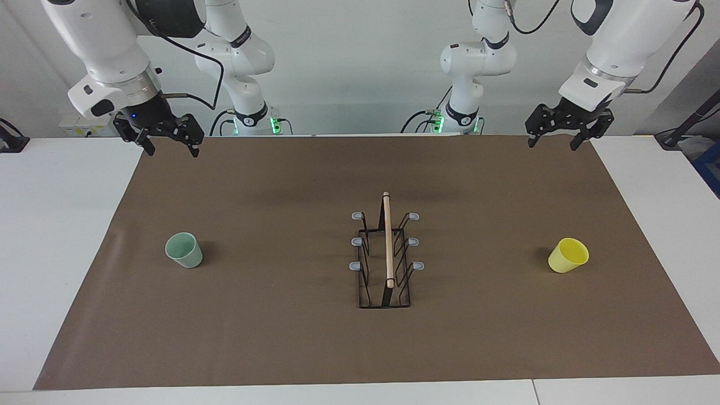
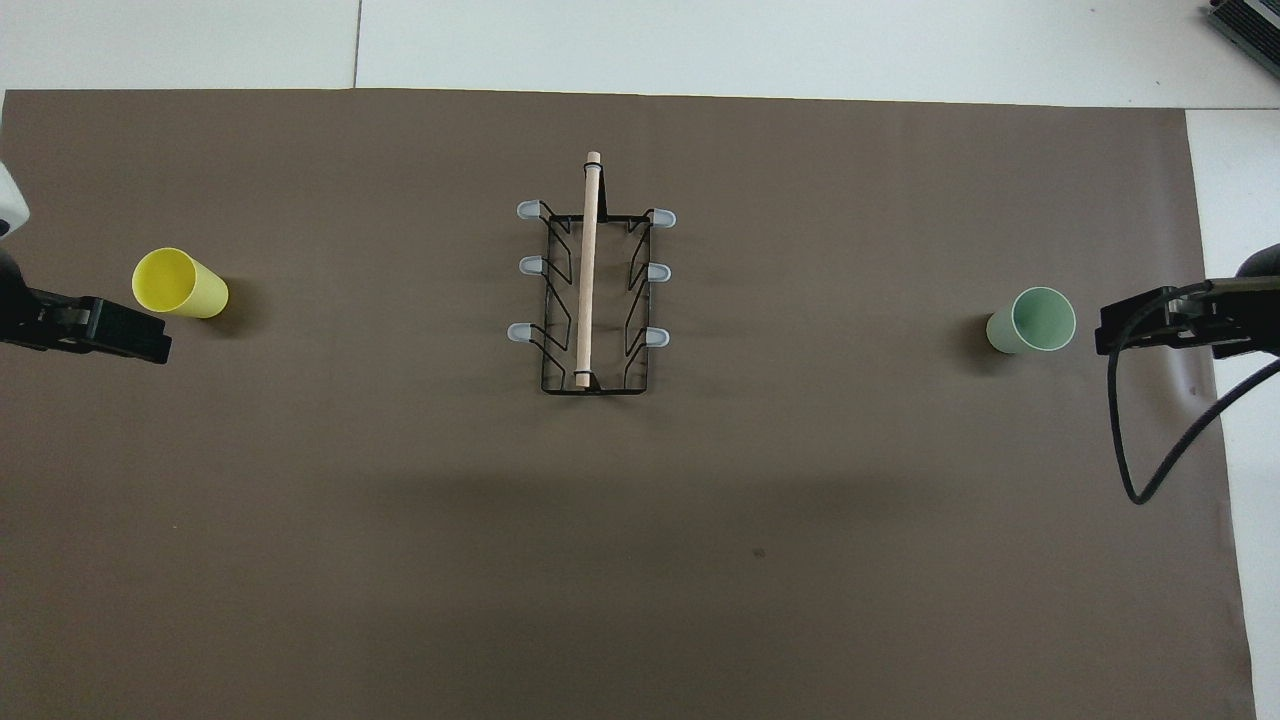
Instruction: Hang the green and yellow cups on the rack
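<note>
Two Franka arms hang raised over opposite ends of the brown mat (image 1: 281,337), each bent at the wrist so its gripper points down. The left gripper (image 1: 558,139) is over the mat toward the left arm's end, jaws spread and holding nothing. The right gripper (image 1: 171,145) is over the mat toward the right arm's end, jaws likewise spread and empty. The rack (image 1: 386,256) stands mid-mat, its wooden rod (image 1: 387,236) running away from the robots, all six grey-tipped prongs bare. The yellow cup (image 1: 568,255) sits upright on the mat toward the left arm's end, well apart from the rack. The green cup (image 1: 183,250) sits upright toward the right arm's end, also well apart from it.
</note>
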Controlling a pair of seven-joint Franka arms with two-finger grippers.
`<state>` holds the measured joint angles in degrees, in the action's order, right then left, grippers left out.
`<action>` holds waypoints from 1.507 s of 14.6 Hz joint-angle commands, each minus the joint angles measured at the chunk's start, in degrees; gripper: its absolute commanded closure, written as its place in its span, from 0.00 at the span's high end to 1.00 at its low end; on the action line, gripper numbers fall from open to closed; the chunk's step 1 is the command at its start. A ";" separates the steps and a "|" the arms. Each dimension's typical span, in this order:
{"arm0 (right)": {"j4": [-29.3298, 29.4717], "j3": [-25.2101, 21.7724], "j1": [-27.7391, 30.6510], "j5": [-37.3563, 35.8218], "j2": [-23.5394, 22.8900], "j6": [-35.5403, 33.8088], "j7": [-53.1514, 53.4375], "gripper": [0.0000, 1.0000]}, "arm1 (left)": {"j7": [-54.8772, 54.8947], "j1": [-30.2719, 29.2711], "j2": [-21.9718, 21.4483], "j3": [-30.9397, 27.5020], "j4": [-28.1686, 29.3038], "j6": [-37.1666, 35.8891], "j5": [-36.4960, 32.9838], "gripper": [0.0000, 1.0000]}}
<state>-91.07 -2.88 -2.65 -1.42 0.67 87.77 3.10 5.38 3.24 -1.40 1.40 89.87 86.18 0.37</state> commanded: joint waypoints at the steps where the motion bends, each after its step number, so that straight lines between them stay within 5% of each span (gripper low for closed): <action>1: -0.34 0.42 0.19 -1.04 0.38 0.21 0.94 1.00 | 0.16 -0.52 -0.09 0.01 -0.58 -0.84 0.42 1.00; 7: -1.83 0.60 0.10 0.02 1.43 -1.11 -2.91 1.00 | 0.16 -0.43 -0.09 0.01 -0.58 -0.75 0.42 1.00; 10: -5.87 0.77 0.01 -0.24 1.09 3.45 -3.19 1.00 | -0.19 -0.43 -0.18 0.01 -0.31 -1.19 0.42 1.00; 13: -4.04 0.77 0.18 -0.95 -6.01 6.95 -3.19 1.00 | 0.51 -1.04 -1.23 0.01 0.82 -1.37 0.42 1.00; 17: 6.59 1.64 0.10 -0.95 -20.77 8.72 -5.72 1.00 | -0.01 -1.22 -1.59 -0.08 1.53 1.87 0.42 1.00; 22: 9.84 4.28 0.01 -6.46 -29.92 11.28 -20.02 1.00 | -0.19 -2.71 2.01 -0.34 -0.04 2.76 -0.02 1.00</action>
<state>-85.80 0.35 -3.05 -4.48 -25.06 100.23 -9.88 5.34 1.36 -1.00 0.96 90.11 87.75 0.36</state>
